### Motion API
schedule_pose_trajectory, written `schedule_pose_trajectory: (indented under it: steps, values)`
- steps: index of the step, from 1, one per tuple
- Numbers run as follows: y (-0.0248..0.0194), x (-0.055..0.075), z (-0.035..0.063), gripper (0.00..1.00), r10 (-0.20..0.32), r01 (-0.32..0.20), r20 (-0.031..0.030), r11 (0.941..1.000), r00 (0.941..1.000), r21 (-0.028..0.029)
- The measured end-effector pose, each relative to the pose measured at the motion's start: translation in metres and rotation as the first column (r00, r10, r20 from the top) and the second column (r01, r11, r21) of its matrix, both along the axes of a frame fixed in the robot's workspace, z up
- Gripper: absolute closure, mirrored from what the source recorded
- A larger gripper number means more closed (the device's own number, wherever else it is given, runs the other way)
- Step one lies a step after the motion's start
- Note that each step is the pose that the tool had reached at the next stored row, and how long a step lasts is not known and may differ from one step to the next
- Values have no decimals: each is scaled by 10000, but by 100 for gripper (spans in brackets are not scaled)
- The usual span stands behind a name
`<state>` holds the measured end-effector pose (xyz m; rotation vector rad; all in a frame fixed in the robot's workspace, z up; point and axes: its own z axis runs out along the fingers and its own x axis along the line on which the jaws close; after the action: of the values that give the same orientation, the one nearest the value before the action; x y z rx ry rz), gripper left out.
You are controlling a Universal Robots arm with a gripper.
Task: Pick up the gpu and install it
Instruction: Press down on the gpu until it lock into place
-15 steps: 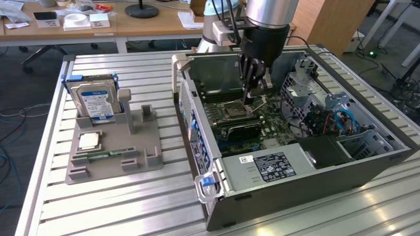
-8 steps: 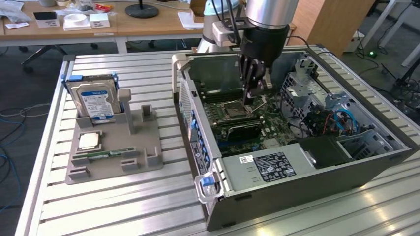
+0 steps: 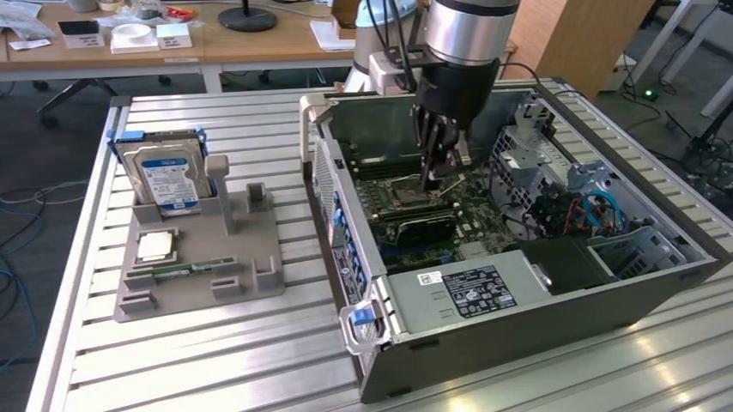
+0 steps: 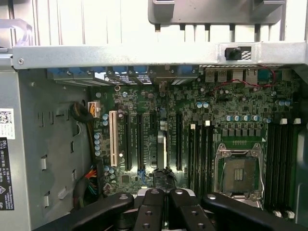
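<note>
- gpu (image 3: 414, 227): dark flat card down inside the open computer case (image 3: 550, 300); it lies low among the expansion slots of the motherboard (image 4: 231, 103), on the side of the CPU socket (image 4: 239, 173) towards the power supply (image 3: 481, 287); looks set in a slot, though whether fully home I cannot tell
- gripper (image 3: 440, 176): reaching straight down into the case from above; tips hang well above the board, near the card's far edge and the socket; contact with the card cannot be made out
- fingers (image 4: 153, 207): pressed together, nothing visible between them; my guess is that closed tips suit pressing on a thin card edge better than spread ones
- case lies on its side with the panel off, so the board faces up and the arm can come in vertically
- grey holder (image 3: 246, 275) on the exterior view's left, well apart from the case, on the slatted table (image 3: 206, 360); it carries the hard drive (image 3: 170, 176) upright, a processor chip (image 3: 154, 247) flat, a RAM strip (image 3: 184, 272) in a groove; one upright bracket beside the drive stands vacant, plausibly the card's place
</note>
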<state>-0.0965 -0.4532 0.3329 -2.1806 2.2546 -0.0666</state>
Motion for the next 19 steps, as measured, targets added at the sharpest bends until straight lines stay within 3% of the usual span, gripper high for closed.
schedule_pose_trajectory:
  steps: [10, 15, 19]
  values:
    - [0, 0, -176, 89, -16, 16, 0, 10000, 10000, 1]
    - [0, 0, -180, 89, -17, 17, 0, 10000, 10000, 0]
    - [28, 0, -191, 89, -17, 17, 1, 10000, 10000, 2]
